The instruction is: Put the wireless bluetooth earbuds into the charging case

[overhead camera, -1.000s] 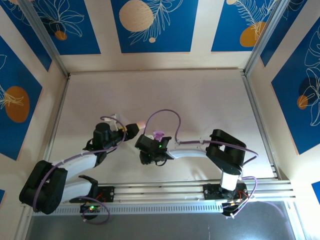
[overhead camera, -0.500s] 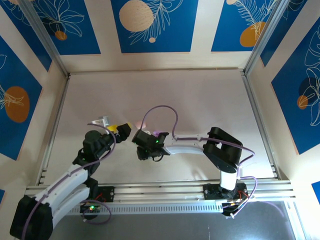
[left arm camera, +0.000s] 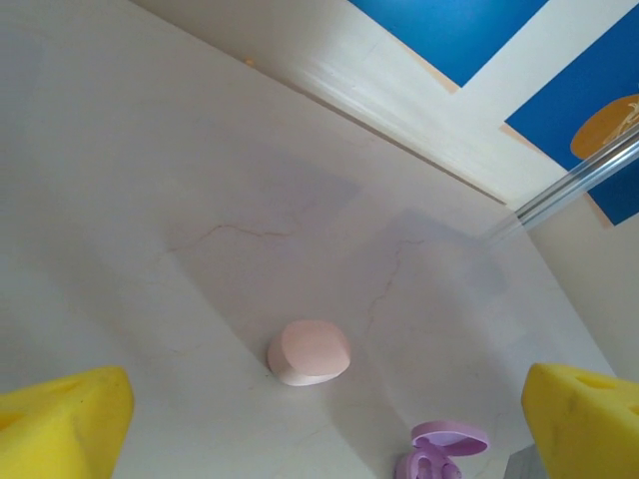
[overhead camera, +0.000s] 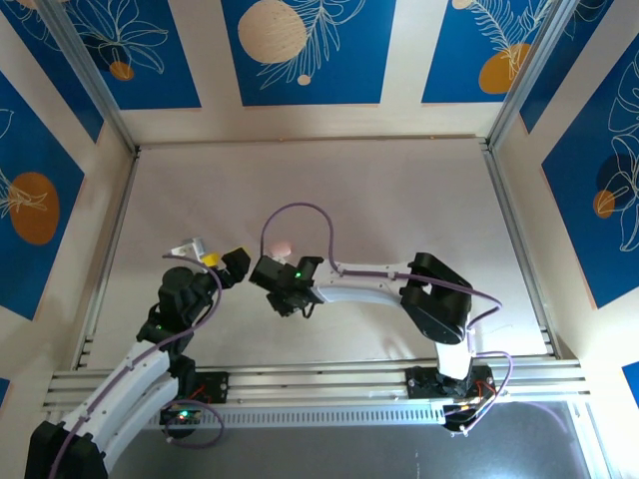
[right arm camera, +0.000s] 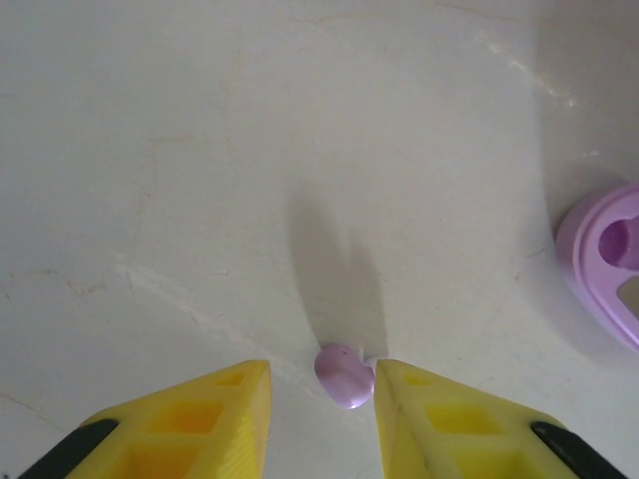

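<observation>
A light purple earbud (right arm camera: 345, 375) lies on the table between the yellow fingers of my right gripper (right arm camera: 321, 377). It touches the right finger (right arm camera: 449, 419), and a gap separates it from the left one, so the gripper is open. The open purple charging case (right arm camera: 604, 261) sits at the right edge of that view, and it also shows as an open purple case (left arm camera: 439, 451) low in the left wrist view. A closed pink case (left arm camera: 309, 351) (overhead camera: 283, 246) rests on the table ahead of my left gripper (left arm camera: 327, 399) (overhead camera: 228, 261), which is wide open and empty. The pink earbuds are hidden.
The pale table (overhead camera: 399, 200) spreads wide behind and to the right of both arms. The right arm's purple cable (overhead camera: 300, 212) loops over the pink case. Metal frame rails (overhead camera: 110, 239) border the table on the left and right.
The left arm has drawn back to the left and toward its base. The right gripper has lifted a little and now straddles the purple earbud.
</observation>
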